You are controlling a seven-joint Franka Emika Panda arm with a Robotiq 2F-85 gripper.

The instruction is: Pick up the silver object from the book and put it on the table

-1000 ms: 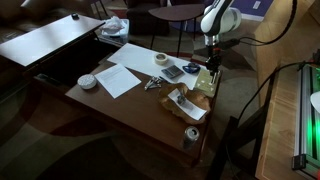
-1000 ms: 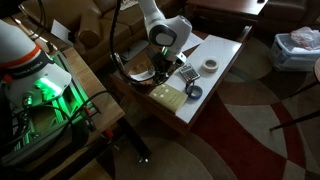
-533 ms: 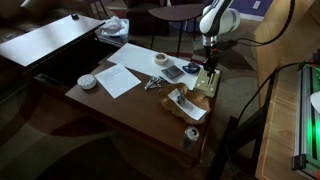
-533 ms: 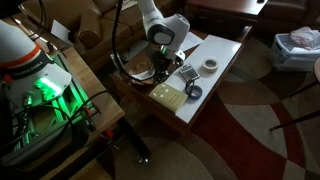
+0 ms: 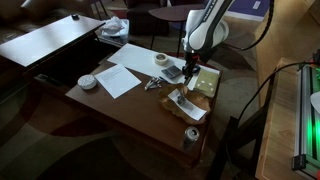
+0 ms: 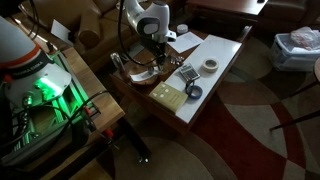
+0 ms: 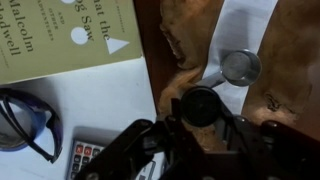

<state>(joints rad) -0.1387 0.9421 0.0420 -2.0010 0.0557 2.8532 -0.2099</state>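
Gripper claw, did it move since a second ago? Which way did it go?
Yes. In an exterior view the gripper has swung leftward in the picture, from above the book toward the tape roll.

The reddish-brown wooden table carries a white sheet of paper, a tape roll and a calculator. A book lies near the calculator, and a can stands at a corner.

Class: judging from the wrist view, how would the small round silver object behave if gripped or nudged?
The silver object looks like thin metal, so it is probably stiff and light. Its shiny surface may slip when gripped. Its short handle would likely stop it rolling.
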